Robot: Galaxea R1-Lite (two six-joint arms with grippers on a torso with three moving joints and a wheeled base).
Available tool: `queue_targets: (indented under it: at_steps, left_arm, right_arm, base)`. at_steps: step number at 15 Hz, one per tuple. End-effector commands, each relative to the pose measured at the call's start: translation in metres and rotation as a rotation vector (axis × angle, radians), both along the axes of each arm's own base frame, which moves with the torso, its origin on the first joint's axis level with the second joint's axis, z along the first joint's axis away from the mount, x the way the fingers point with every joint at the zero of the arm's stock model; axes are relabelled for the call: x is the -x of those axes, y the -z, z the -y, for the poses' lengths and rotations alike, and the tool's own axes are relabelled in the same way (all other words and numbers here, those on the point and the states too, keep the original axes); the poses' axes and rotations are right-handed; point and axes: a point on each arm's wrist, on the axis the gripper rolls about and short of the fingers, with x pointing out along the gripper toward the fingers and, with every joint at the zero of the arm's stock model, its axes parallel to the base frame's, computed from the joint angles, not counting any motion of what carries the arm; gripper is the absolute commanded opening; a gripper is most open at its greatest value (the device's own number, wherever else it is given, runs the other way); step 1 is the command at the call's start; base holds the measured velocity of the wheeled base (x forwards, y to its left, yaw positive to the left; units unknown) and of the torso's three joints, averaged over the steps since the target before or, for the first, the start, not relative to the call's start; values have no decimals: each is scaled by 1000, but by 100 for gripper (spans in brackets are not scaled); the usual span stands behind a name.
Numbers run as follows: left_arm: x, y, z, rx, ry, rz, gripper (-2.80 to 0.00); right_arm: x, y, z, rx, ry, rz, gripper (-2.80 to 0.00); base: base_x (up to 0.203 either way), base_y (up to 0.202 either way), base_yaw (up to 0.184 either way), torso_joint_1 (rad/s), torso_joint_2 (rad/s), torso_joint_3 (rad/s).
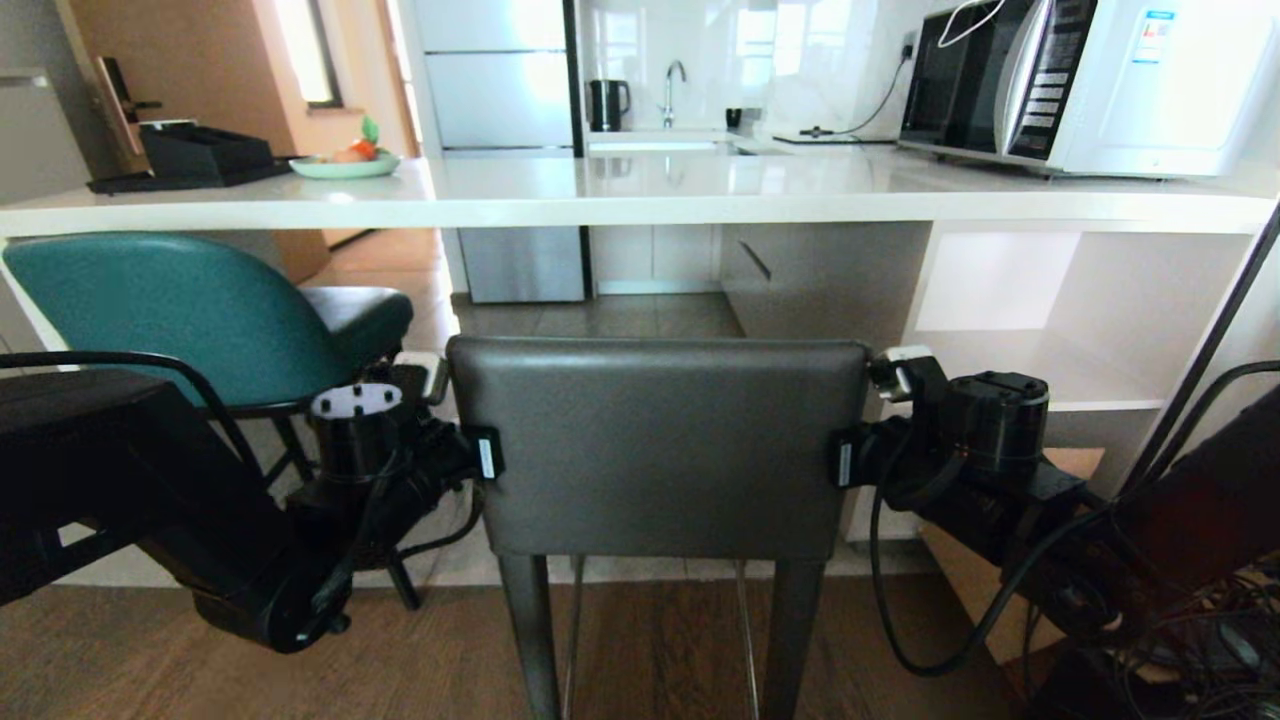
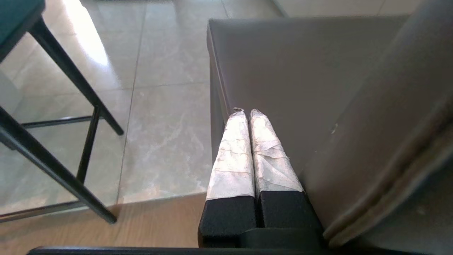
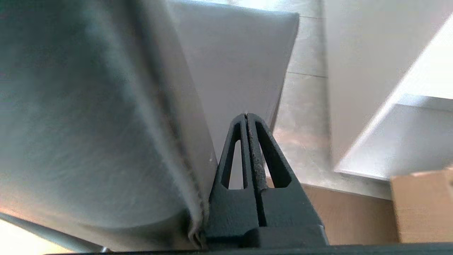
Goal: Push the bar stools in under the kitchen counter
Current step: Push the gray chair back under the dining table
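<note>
Squared grey leather bar stool (image 1: 660, 440) on grey metal legs stands just short of the long glossy white kitchen counter (image 1: 640, 195), its backrest facing the robot and its seat pointed at the open gap beneath the slab. Both grippers are clenched on nothing, fingers pressed together, and braced flat against the two side edges of the backrest: the left gripper (image 2: 247, 113) along the left edge over the seat, the right gripper (image 3: 246, 117) along the right edge. Squeezing the back between two closed grippers, rather than pinching it, looks meant to keep the stool straight while it is shoved forward. Curved teal leather bar stool (image 1: 170, 315) on thin black legs sits to the left, near the counter but angled, its seat only partly under the top; by the look of it neither stool is fully tucked in. On the counter, a pale green plate (image 1: 345, 166) carries what seems to be fruit, beside a black tray-like box (image 1: 195, 155) whose contents cannot be made out. A white microwave oven (image 1: 1090, 80) stands at the right end, and a black kettle (image 1: 607, 104) sits beyond by the sink tap (image 1: 675, 85).
</note>
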Motion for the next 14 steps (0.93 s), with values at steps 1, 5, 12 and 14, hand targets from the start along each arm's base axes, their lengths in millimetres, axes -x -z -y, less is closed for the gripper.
queue_targets:
  at_steps: [1,5,12,14]
  left_arm:
    - [-12,-9,3,14,-9,35,-280]
    - [-9,-7,8,9,6,22,-280]
    - [-15,-9,15,15,15,37,-280]
    - [-13,-8,16,14,22,36,-280]
  right_arm:
    - [-2,-2,0,-5,8,12,-280]
    - [-12,2,3,-3,27,13,-280]
    - [-44,8,10,-5,74,33,-280]
    - [-43,9,11,1,72,33,-280]
  base:
    - [0,0,0,0,0,0]
    - [0,0,0,0,0,0]
    - [0,0,0,0,0,0]
    - [0,0,0,0,0,0]
